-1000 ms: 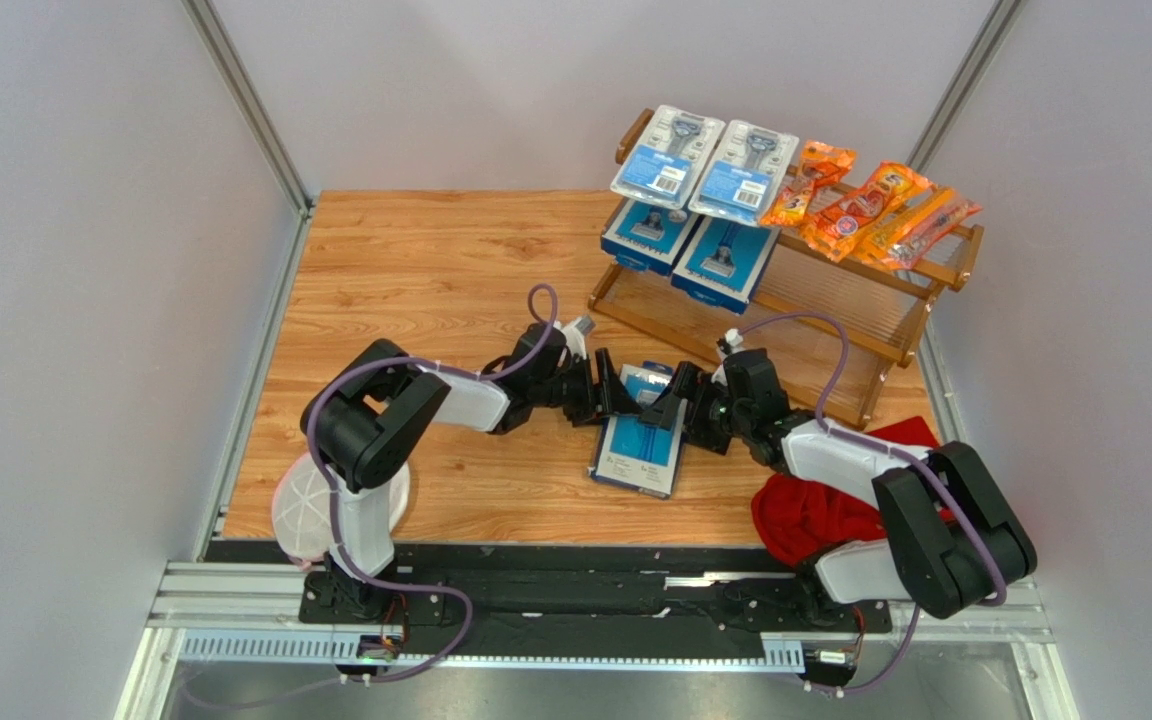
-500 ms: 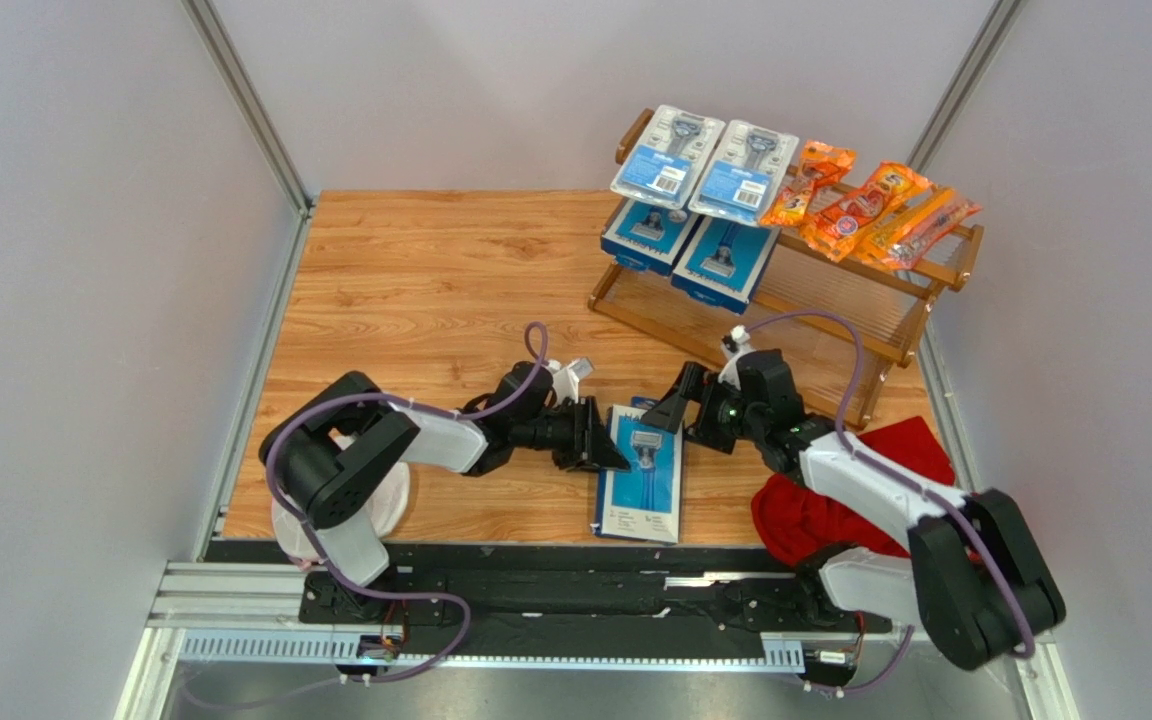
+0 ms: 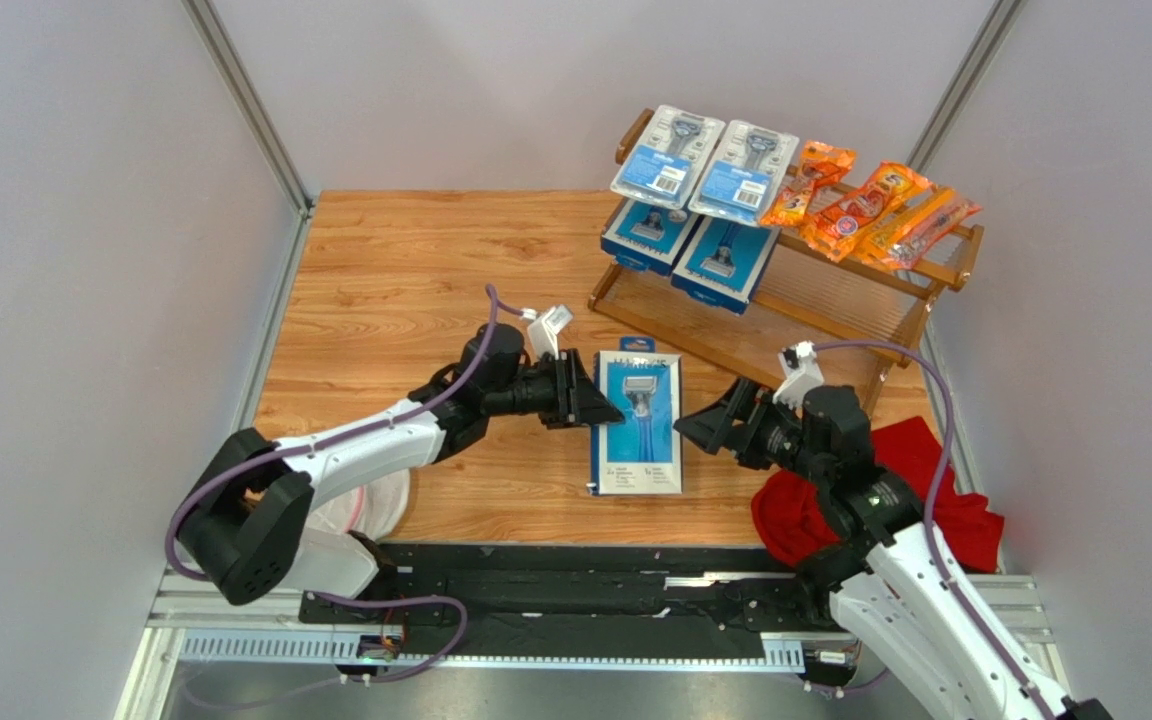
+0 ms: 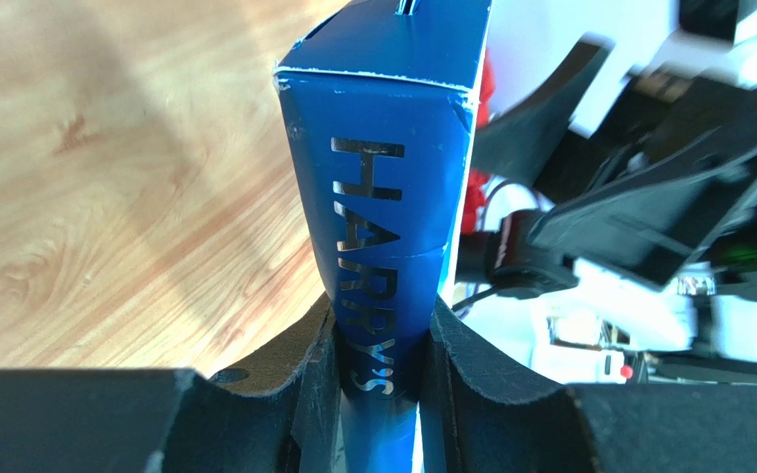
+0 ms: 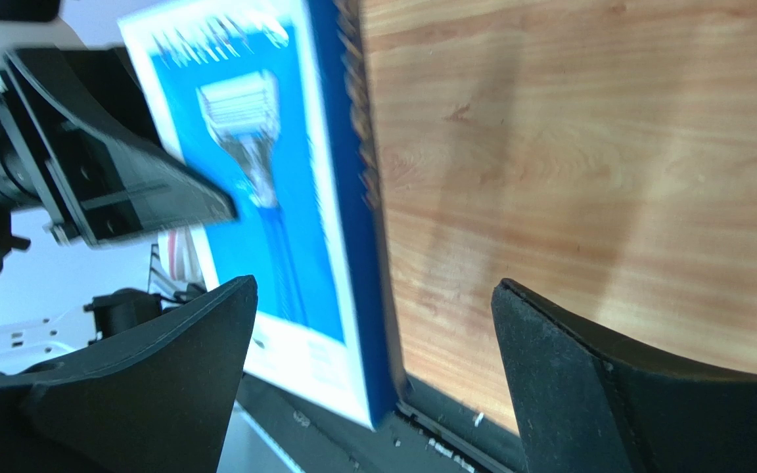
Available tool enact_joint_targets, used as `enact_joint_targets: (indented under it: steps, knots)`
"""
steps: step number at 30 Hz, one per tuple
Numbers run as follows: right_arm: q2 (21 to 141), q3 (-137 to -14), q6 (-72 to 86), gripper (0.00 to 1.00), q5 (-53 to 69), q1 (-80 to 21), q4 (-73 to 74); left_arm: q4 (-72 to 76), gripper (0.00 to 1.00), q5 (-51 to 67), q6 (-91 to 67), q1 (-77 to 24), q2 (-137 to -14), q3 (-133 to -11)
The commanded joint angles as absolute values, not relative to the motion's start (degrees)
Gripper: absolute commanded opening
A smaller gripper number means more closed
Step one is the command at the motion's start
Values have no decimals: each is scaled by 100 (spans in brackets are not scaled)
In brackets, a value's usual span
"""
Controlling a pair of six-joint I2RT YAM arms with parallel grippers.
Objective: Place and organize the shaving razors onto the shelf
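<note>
Top external view, near edge first: red cloth (image 3: 815, 518) bunched by the right arm's base. Right gripper (image 3: 702, 425) sits just right of the blue razor box (image 3: 639, 423), jaws spread wide, nothing between them and not touching the box. Left gripper (image 3: 590, 408) pinches the box's left long edge; in the left wrist view the fingers (image 4: 318, 379) clamp the narrow side printed "HARRY'S". The box lies face up over the wooden table (image 3: 387, 285); it is lifted.

Far right: shelf (image 3: 838, 315). Its top tier carries two blister packs (image 3: 668, 153) and, beside them, orange bags (image 3: 868, 210). Two blue boxes (image 3: 683, 240) sit on the lower tier's left end.
</note>
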State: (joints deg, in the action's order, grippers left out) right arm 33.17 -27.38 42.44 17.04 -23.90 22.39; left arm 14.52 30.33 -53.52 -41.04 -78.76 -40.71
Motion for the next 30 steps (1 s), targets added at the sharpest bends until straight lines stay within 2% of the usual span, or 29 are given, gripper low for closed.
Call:
enact_joint_targets:
  steps: [1, 7, 11, 22, 30]
  knots:
    - [2594, -2892, 4394, 93, 1933, -2373, 2988, 1257, 25, 3164, -5229, -3903, -7331, -4324]
    - [1671, -2436, 4963, 93, 2784, -2373, 2629, 1590, 21, 3445, -5457, -3771, -6777, -4114]
    - [1205, -1891, 5457, 91, 3208, -2364, 1916, 2495, 19, 3516, -6064, -3762, -6636, -3868]
    - [694, -1609, 5897, 88, 3603, -2382, 1442, 3770, 13, 3718, -6846, -3762, -7101, -3762]
    - [712, -1485, 6003, 76, 3691, -2382, 1231, 4042, 12, 3753, -6952, -3771, -7321, -3736]
